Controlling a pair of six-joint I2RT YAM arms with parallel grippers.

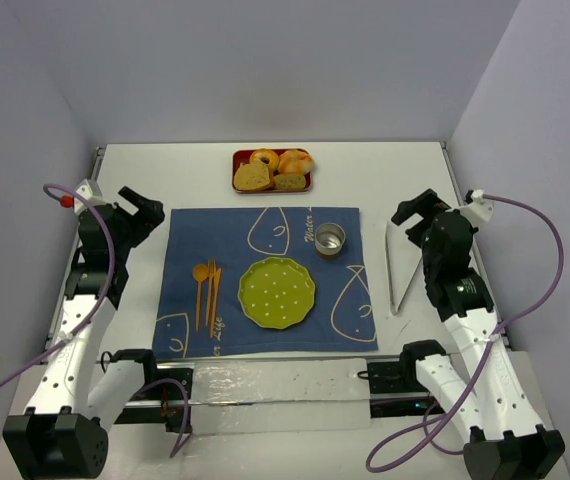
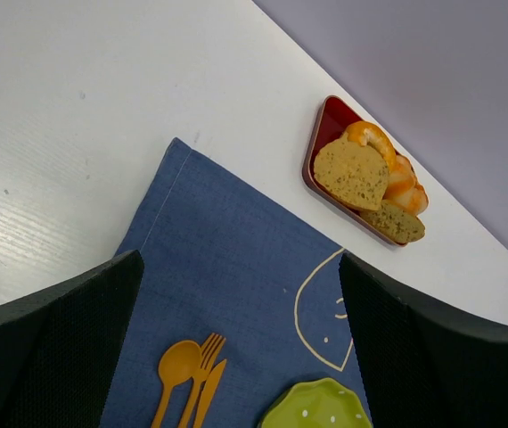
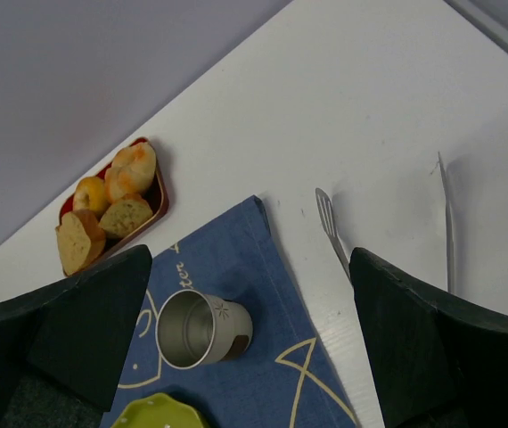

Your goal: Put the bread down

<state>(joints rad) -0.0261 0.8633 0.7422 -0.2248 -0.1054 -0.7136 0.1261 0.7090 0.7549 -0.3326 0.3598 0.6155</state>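
Bread [image 1: 252,177] lies in red tray [image 1: 235,163] beside donut [image 1: 264,157], bun [image 1: 296,160] and smaller slice [image 1: 289,182]; left gripper [image 1: 148,207] and right gripper [image 1: 415,210] hover raised, well short of tray, both spread wide, empty.

green plate [image 2: 315,401]: cut by bottom edge | donut [image 2: 367,135]: half behind bread [image 2: 350,172]
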